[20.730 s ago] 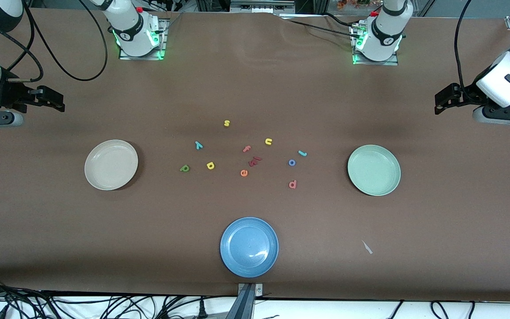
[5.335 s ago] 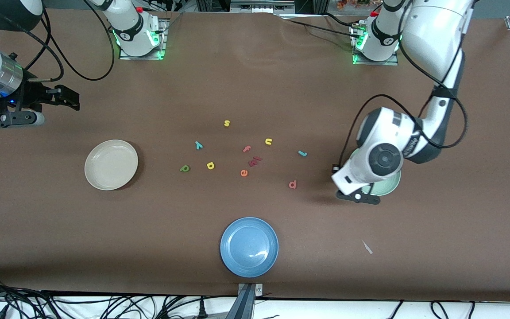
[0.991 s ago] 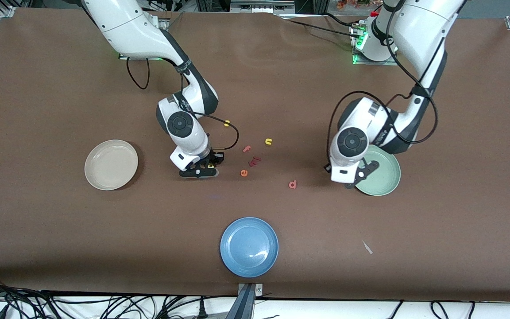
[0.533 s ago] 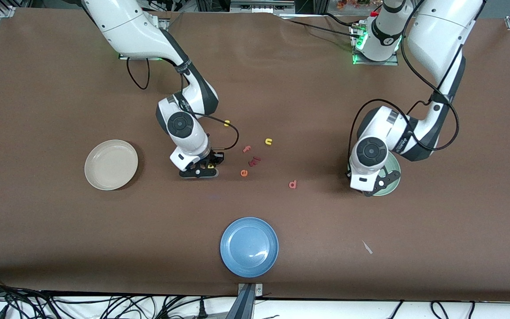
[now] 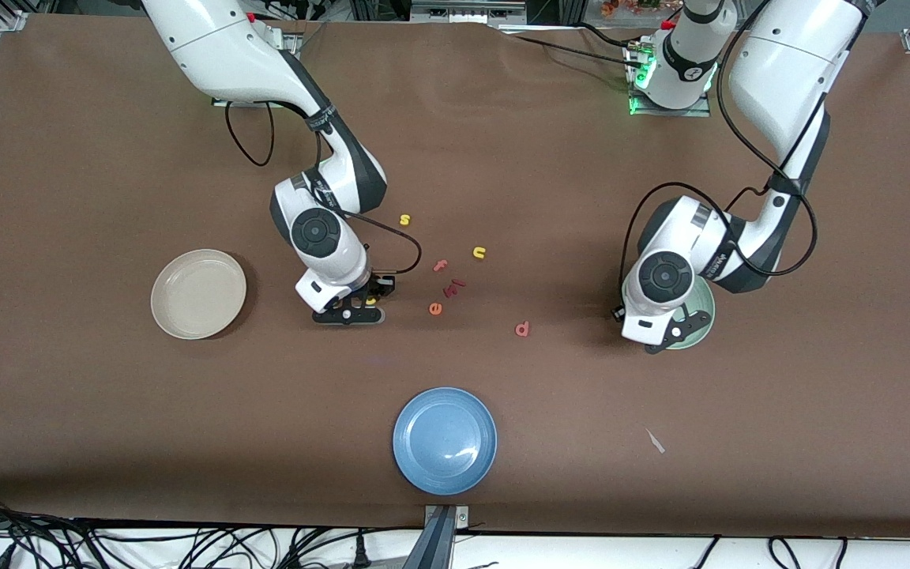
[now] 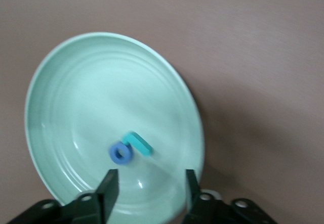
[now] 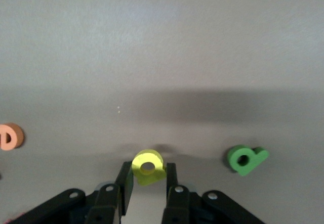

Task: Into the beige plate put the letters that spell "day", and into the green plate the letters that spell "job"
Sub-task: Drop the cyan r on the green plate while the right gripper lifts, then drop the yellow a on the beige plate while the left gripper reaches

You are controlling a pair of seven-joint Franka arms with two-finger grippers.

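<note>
The teal j (image 6: 139,143) and blue o (image 6: 121,153) have been dropped into the green plate (image 6: 61,82), where they lie touching near its middle; the left end effector (image 6: 148,186), now spread and empty, is poised just above them over the plate. The salmon b (image 5: 522,329) is left on the desk, between the green plate and the middle cluster of letters.

At the other group, the yellow a (image 7: 148,167) is pinched between the pressed-together fingers of the right end effector (image 7: 147,179), low over the desk. The green d (image 7: 246,159) lies just beside it on the desk; the teal y cannot be seen in any view. The beige plate (image 5: 198,294), toward the right arm's end of the desk, holds nothing yet.

For the step in hand, the a should be lifted straight up before any sideways travel, so that the nearby d is not dragged. It should be carried over the middle of the beige plate and released low, since so light a foam piece could bounce over the shallow rim. The orange e (image 5: 435,309) should be left untouched.
</note>
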